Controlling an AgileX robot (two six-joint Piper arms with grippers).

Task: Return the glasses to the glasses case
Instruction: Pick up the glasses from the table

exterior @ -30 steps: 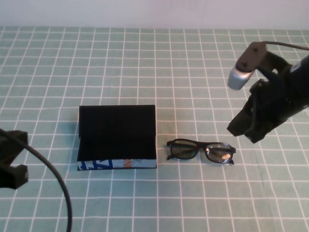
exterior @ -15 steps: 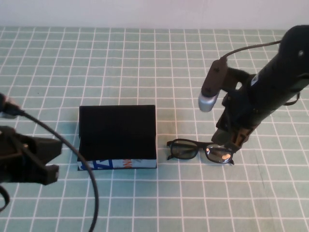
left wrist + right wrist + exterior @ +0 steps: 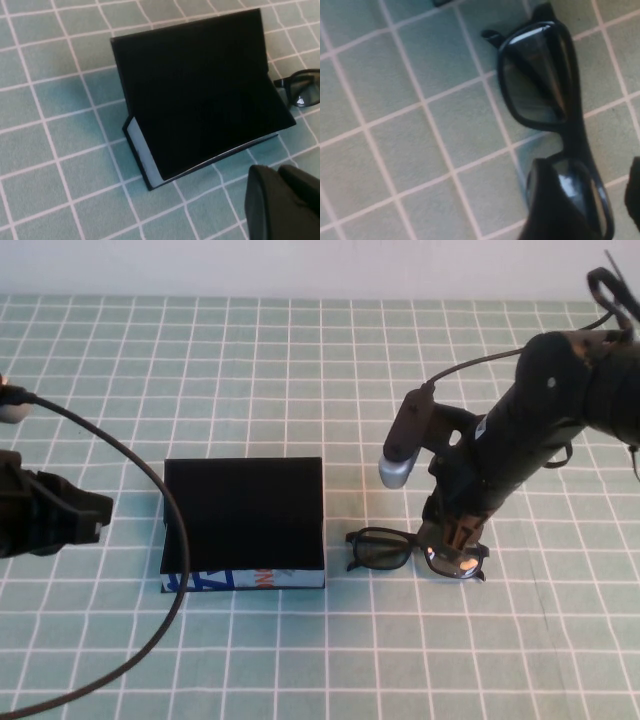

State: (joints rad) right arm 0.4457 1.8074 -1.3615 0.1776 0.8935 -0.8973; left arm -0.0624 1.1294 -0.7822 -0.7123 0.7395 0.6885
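Since a second ago the right gripper (image 3: pixel 455 540) has swung in and dropped over the right lens of the glasses (image 3: pixel 415 551); its fingers are apart, straddling the frame, apparently not yet pinching. The left gripper (image 3: pixel 55 520) has come down a little at the left edge, and I cannot tell its fingers' state. The glasses, glossy thick black plastic, lie on the tablecloth (image 3: pixel 300 370) just right of the glasses case (image 3: pixel 243 523), a matte black box standing open to receive them.
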